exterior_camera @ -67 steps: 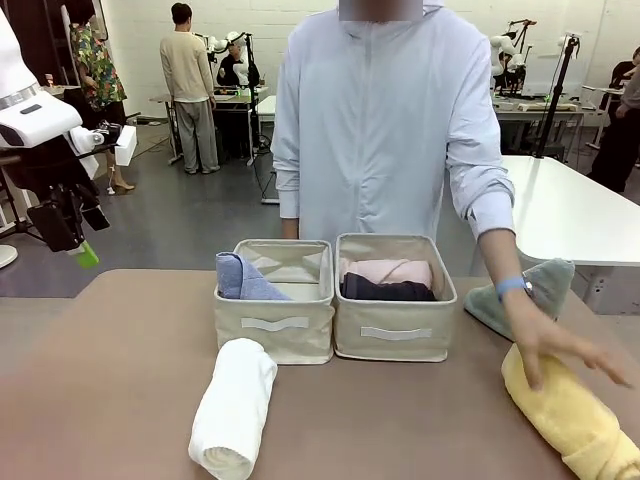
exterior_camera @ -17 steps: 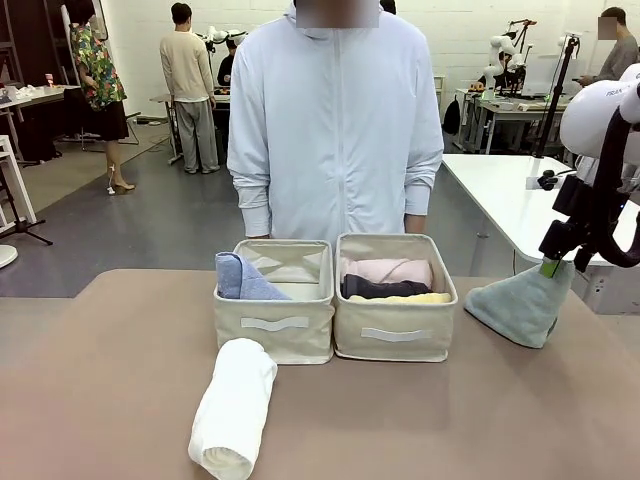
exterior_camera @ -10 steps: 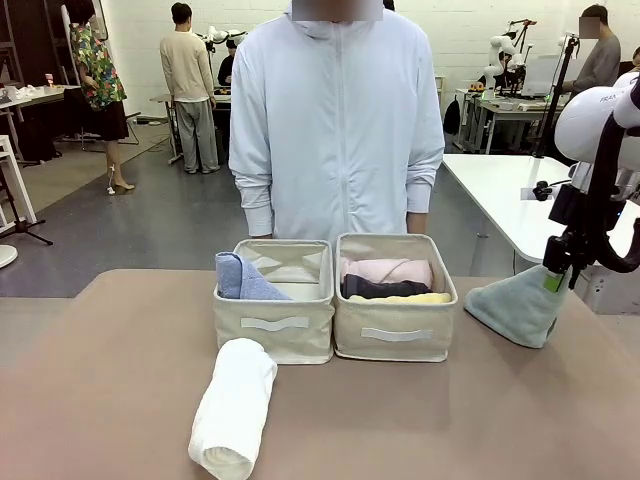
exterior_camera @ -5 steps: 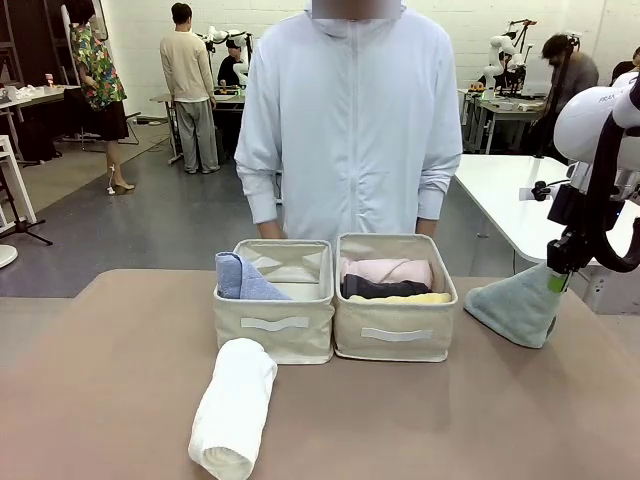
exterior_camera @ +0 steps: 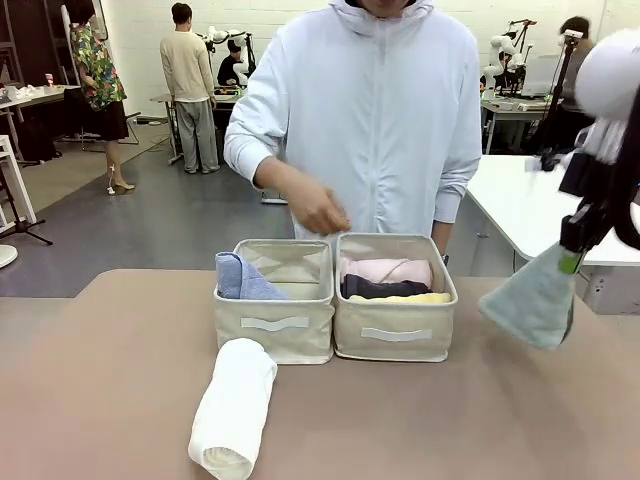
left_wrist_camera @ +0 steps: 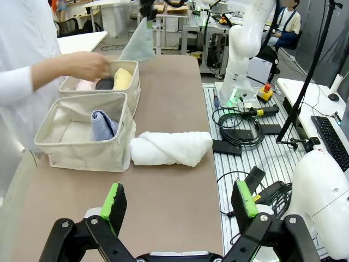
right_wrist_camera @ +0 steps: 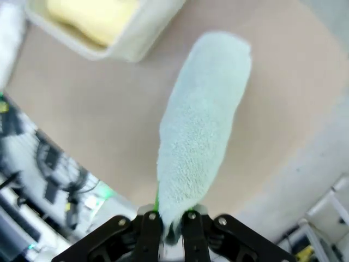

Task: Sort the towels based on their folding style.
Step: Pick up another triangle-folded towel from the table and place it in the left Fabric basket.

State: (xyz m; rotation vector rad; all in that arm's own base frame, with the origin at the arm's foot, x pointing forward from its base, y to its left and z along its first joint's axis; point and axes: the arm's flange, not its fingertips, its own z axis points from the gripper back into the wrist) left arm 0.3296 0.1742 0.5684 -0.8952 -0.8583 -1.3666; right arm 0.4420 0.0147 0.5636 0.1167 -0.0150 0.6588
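We have the sage-green terry towel folded in a triangle [exterior_camera: 530, 300] pinched at its top corner in the right gripper [exterior_camera: 570, 262]. The jaws are clenched tight on the cloth, as the right wrist view confirms. The towel hangs down in a long drape over the right end of the brown table [exterior_camera: 450, 420], well apart from the bins. We cannot tell whether its low edge has quite left the surface.

We judge that it belongs in the left beige fabric bin [exterior_camera: 275, 325], where the light blue folded towel [exterior_camera: 240, 278] already sits. The right beige fabric bin [exterior_camera: 395, 335] holds the rolls: pink [exterior_camera: 385, 270], dark grey [exterior_camera: 385, 289] and yellow [exterior_camera: 405, 298]. The white rolled towel [exterior_camera: 235, 405] lies on the table in front of the left bin, unsorted.

To do this well, we should lift until the dangling edge clears the right bin's rim. Then we should cross slowly, so that a towel held by one corner neither swings nor unfolds. The person's hand [exterior_camera: 318, 210] hovers above the bins, so we should wait for it or pass in front of it. We should lower into the free space beside the blue towel and let go only once the cloth rests.

The left gripper [left_wrist_camera: 180, 199] hangs spread wide and empty over the near end of the table.
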